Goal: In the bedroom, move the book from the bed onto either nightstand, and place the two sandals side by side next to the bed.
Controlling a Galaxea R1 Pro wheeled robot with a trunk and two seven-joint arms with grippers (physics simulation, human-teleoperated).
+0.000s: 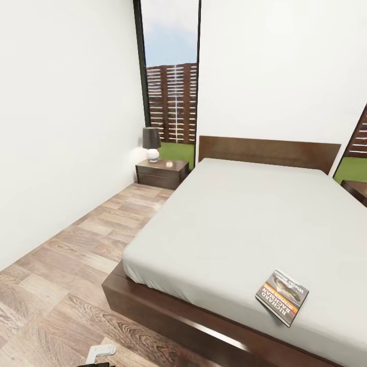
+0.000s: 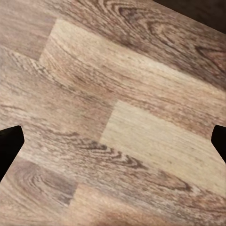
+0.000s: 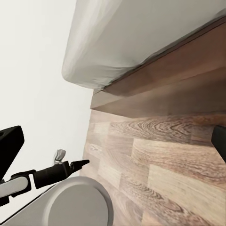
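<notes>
**Bedroom seen from the foot of the bed, both pincers low over the floor**

The bedroom has white walls, a wood-plank floor (image 1: 76, 255) and a tall dark-framed window (image 1: 171, 86) giving onto grass and a slatted brown fence. At far left in the head view, well ahead of the left gripper (image 2: 113, 141), a nightstand (image 1: 161, 172) stands in the corner beside the headboard (image 1: 268, 152), carrying a dark-shaded lamp (image 1: 151, 143) with a white base. The left gripper's dark fingertips (image 2: 9, 146) sit at opposite edges of its wrist view, spread wide over bare planks, holding nothing. A small pale part of the robot (image 1: 101, 350) shows at the lower edge of the head view. To the right lies the bed (image 1: 244, 219), its pale mattress on a dark frame. The book (image 1: 282, 297) rests flat on the mattress near the foot corner, ahead of and above the grippers. The right gripper (image 3: 113, 141) faces the bed's frame and floor; its fingertips show at opposite edges, spread wide.
</notes>
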